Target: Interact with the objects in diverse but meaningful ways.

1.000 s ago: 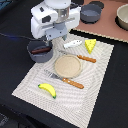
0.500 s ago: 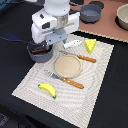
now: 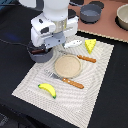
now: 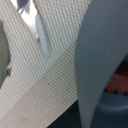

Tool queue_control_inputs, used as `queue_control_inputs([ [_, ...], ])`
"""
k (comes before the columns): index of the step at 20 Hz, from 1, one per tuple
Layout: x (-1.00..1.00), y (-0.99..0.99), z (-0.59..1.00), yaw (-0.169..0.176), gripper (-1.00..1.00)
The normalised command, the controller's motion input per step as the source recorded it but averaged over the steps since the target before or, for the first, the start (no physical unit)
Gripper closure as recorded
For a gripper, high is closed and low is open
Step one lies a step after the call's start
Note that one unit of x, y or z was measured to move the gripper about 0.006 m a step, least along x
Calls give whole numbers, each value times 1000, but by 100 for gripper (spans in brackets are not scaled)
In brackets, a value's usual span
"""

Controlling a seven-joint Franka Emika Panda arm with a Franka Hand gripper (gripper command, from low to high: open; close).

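Lying just beside the gripper (image 3: 56, 46), off the plate's (image 3: 67, 66) far edge, the white-and-blue tool (image 3: 73, 44) runs lengthwise toward the cheese (image 3: 90, 46). Under the arm sits the pot (image 3: 41, 54); the banana (image 3: 47, 89) lies well apart. The jaws are wide apart.

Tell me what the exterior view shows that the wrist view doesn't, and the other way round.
Only the exterior view shows the banana, the cheese wedge, the round plate, the fork and the arm's body above them. Only the wrist view shows the grey pot's curved wall from close up. Both show the woven placemat on the dark table.
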Motion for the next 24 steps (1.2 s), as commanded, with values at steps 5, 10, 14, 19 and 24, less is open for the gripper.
queue_control_inputs([
  [5,-265,-127,-171,0,100],
  [10,-277,-128,-178,0,100],
  [14,-281,-121,-186,0,100],
  [19,-247,-105,-167,0,100],
  [24,-243,-106,-158,0,100],
])
